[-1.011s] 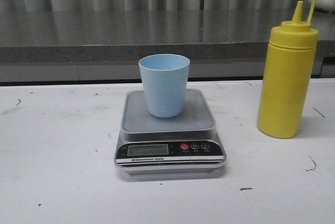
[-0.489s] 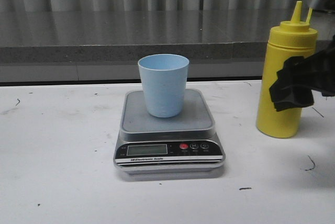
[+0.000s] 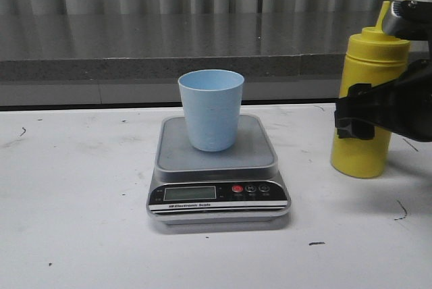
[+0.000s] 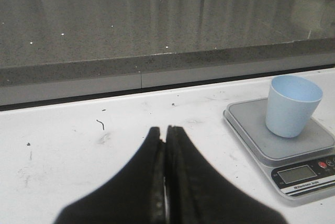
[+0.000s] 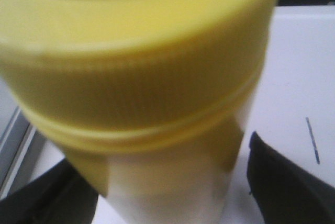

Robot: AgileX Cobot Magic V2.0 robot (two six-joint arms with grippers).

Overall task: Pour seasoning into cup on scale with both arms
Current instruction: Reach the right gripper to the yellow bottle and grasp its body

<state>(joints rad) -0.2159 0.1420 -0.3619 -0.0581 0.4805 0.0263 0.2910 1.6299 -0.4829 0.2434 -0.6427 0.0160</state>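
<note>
Your right pincer (image 3: pixel 361 117) sits around the seasoning bottle (image 3: pixel 368 150); your left pincer (image 4: pixel 166 174) is pressed closed with nothing in it.

On the white surface (image 3: pixel 74 208) the seasoning bottle stands upright at the right, well apart from the scale (image 3: pixel 217 171). Your right pincer's black fingers (image 3: pixel 352 110) cross the bottle's middle, and in the right wrist view one finger shows on each side of the yellow body (image 5: pixel 157 145). They do not press on it yet. The blue cup (image 3: pixel 210 109) stands upright near the middle of the scale's platform. Your left pincer hovers over bare surface to the left of the scale, its two fingers meeting edge to edge, pointing toward the grey ledge (image 4: pixel 157 30) behind.
</note>
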